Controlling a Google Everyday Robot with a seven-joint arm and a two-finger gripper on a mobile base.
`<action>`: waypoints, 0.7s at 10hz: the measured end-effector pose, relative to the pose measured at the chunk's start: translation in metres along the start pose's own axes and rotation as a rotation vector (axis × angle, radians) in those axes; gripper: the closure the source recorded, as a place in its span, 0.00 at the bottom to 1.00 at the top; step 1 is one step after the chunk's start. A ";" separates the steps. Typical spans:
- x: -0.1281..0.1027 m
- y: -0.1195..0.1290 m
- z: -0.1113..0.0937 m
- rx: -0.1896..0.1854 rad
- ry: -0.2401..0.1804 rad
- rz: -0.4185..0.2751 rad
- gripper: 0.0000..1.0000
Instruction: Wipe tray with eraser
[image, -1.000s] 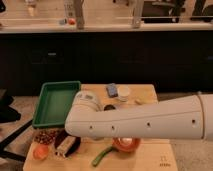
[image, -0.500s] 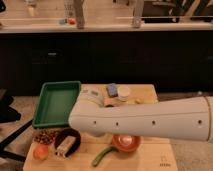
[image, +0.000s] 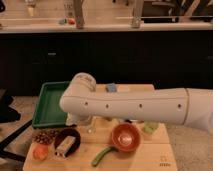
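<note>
Wooden worktop (image: 150, 161) before dark cabinets. Large green rectangular plastic tray (image: 49, 105), centre left. Small tan-faced, dark-sided eraser block (image: 66, 145) lies in a dark round bowl (image: 56, 136), lower left. End effector (image: 83, 123), wide and empty, hangs just right of the tray. Eraser probably light and firm: grasp across its long sides.

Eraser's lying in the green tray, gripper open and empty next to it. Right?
Not quite. The camera view shows the eraser lying in the dark bowl, in front of the green tray. The gripper, under the arm's bend, is open and empty.
</note>
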 end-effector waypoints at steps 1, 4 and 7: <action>-0.005 -0.013 0.007 -0.010 -0.027 -0.027 0.20; -0.019 -0.043 0.039 -0.046 -0.133 -0.106 0.20; -0.020 -0.041 0.062 -0.051 -0.213 -0.121 0.20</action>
